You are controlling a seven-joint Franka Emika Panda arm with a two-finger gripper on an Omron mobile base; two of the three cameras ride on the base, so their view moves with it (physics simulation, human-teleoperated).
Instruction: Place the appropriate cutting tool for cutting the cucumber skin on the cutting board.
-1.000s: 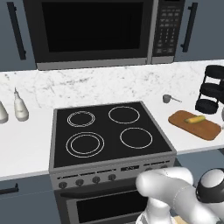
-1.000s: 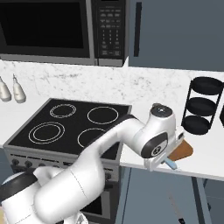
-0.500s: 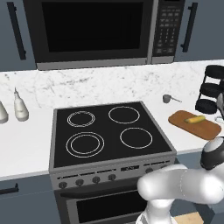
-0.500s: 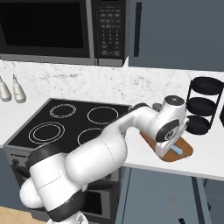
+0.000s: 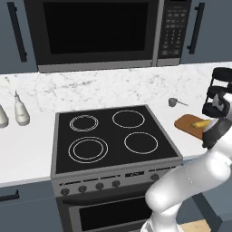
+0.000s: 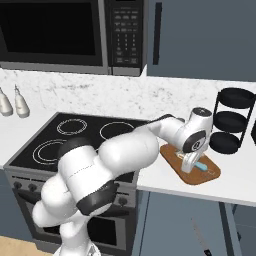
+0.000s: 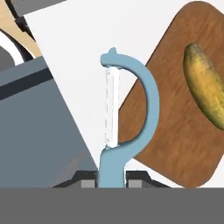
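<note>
Fingers (image 7: 111, 178) clamped on blue peeler (image 7: 127, 109), over board (image 7: 175, 127) edge, cucumber (image 7: 205, 87) apparently beside

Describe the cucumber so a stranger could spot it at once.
Start at the stove and go right along the white counter to the reddish-brown cutting board. The cucumber lies on it: a short yellow-green oblong, unlike the light-blue peeler in the gripper.
</note>
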